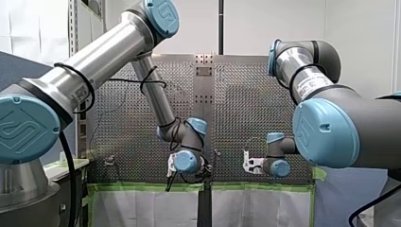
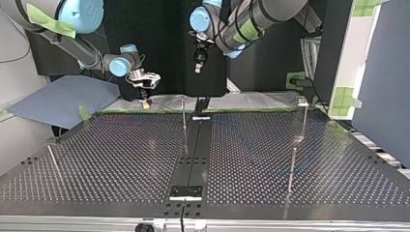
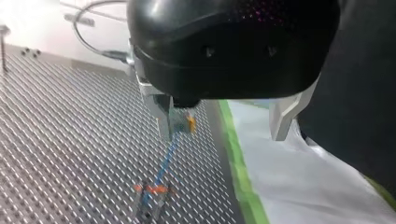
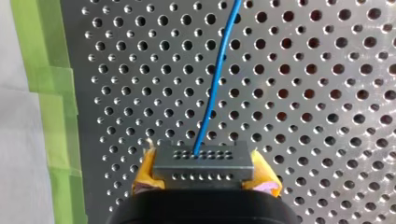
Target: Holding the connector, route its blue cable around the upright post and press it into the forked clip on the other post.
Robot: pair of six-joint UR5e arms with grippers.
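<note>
Right gripper (image 4: 204,181) pinches the grey connector (image 4: 203,159) between yellow pads (image 4: 145,169), low over the table (image 4: 327,93) at the top view's far edge, left of a post (image 2: 183,117); blue cable (image 4: 212,88) trails ahead. Left gripper (image 3: 220,135) hangs higher, fingers wide apart, empty
</note>
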